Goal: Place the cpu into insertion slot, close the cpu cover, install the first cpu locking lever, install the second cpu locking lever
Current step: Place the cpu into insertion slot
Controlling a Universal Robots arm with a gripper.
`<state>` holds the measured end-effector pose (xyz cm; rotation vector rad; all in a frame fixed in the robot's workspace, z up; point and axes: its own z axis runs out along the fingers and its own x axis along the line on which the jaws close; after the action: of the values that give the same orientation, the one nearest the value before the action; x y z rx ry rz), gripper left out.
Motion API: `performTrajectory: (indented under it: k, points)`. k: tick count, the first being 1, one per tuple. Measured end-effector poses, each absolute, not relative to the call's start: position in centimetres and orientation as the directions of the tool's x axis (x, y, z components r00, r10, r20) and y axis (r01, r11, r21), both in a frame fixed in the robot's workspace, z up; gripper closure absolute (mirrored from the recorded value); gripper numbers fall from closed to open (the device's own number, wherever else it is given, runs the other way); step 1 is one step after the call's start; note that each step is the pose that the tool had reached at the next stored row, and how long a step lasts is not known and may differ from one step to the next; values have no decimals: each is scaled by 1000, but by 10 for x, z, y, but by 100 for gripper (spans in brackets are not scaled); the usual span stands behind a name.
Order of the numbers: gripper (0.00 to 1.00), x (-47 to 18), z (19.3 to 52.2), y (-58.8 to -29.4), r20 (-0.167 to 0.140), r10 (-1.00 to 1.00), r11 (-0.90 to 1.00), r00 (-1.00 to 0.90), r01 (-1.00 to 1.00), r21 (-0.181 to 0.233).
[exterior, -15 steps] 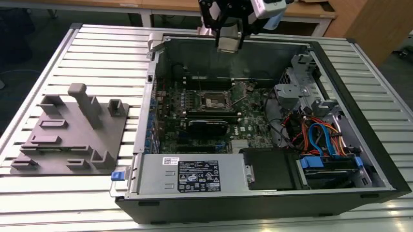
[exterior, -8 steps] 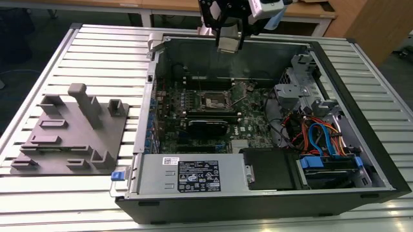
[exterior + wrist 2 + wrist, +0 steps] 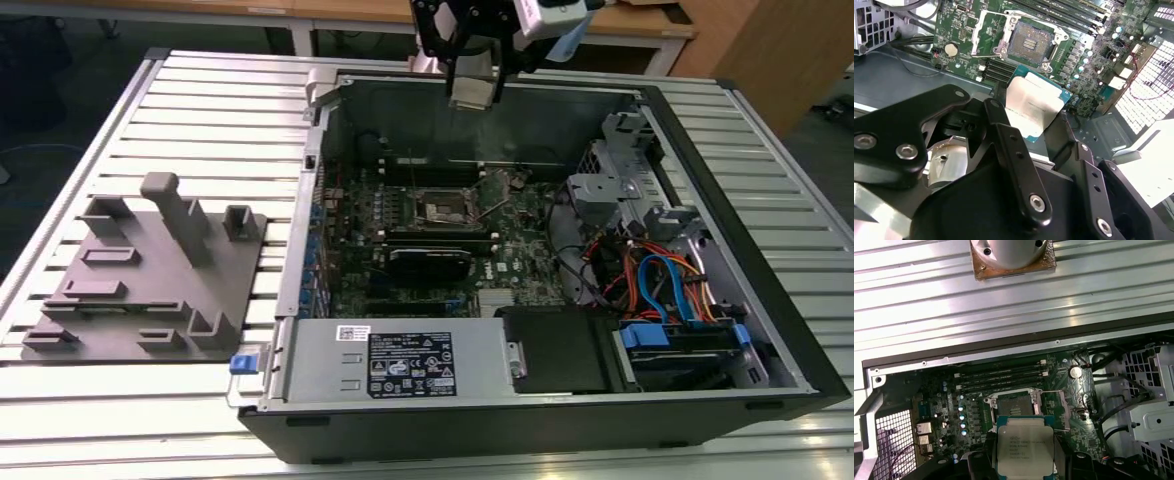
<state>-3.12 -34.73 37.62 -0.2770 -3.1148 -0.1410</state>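
- Your gripper [image 3: 1031, 116] is pinched on the cpu [image 3: 1036, 100]. Its black fingers [image 3: 994, 110] press two opposite edges of the chip, and the silver-grey top faces the cameras in both wrist views.
- In the exterior view the gripper [image 3: 474, 80] hangs with the cpu [image 3: 474, 95] above the far wall of the computer case [image 3: 534, 415], well clear of the board.
- The insertion slot [image 3: 1028, 42] sits on the motherboard [image 3: 521, 260] below. Its dark contact field is bare, and nothing is seated in it.
- The case lies open on its side on the slatted metal table [image 3: 200, 110]. Inside you can see the motherboard, a long black card [image 3: 427, 262] just beside the slot [image 3: 442, 208], a labelled power supply [image 3: 400, 360], and blue and orange cables [image 3: 661, 285].
- A grey fixture plate [image 3: 147, 290] lies on the table at the exterior view's left, apart from the case.
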Motion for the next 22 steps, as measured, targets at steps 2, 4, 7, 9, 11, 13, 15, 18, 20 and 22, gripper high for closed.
performTrajectory:
  k: [2,4,7,9,11,13,15,18,20,22]
  points:
    - [46,-31,376,-347,19,176,980,-984,177,89]
    - [46,-31,376,-347,19,190,978,-982,191,88]
    - [46,-31,376,-347,19,239,967,-971,240,87]
    - [46,-31,375,-347,19,274,958,-962,274,87]
    - [46,-31,375,-347,19,310,947,-951,310,86]
    - [46,-31,374,-347,19,344,935,-939,344,86]
    - [46,-31,374,-347,18,372,924,-928,372,86]
    - [46,-31,374,-347,18,383,920,-924,383,86]
    - [46,-31,374,-347,18,383,920,-924,383,86]
    - [46,-31,374,-347,18,383,920,-924,383,86]
